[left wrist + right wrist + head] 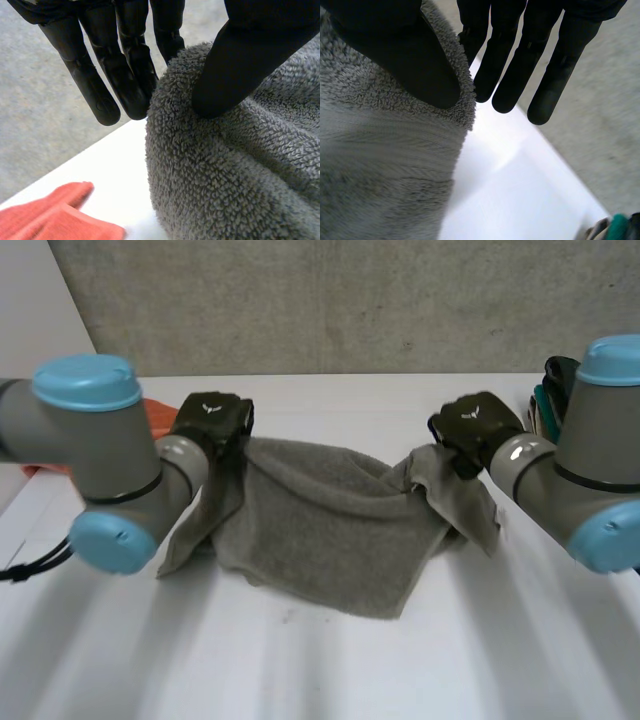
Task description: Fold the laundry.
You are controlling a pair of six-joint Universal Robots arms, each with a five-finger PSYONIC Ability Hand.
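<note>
A grey terry towel [320, 530] hangs in a sagging fold between my two hands, its lower part resting on the white table [300, 670]. My left hand [212, 420] holds the towel's far left corner. In the left wrist view the thumb [240, 65] presses the towel [225, 175] against a finger behind its edge, and the other fingers [100, 85] stand straight beside it. My right hand [475, 425] holds the far right corner. Its thumb [410, 55] pinches the towel's edge [380, 165], with straight fingers [510, 75] alongside.
An orange cloth [158, 418] lies at the table's back left, just beyond the left hand [55, 215]. A stack of folded clothes [548, 400] sits at the back right [615, 227]. A concrete wall [330, 300] runs behind the table.
</note>
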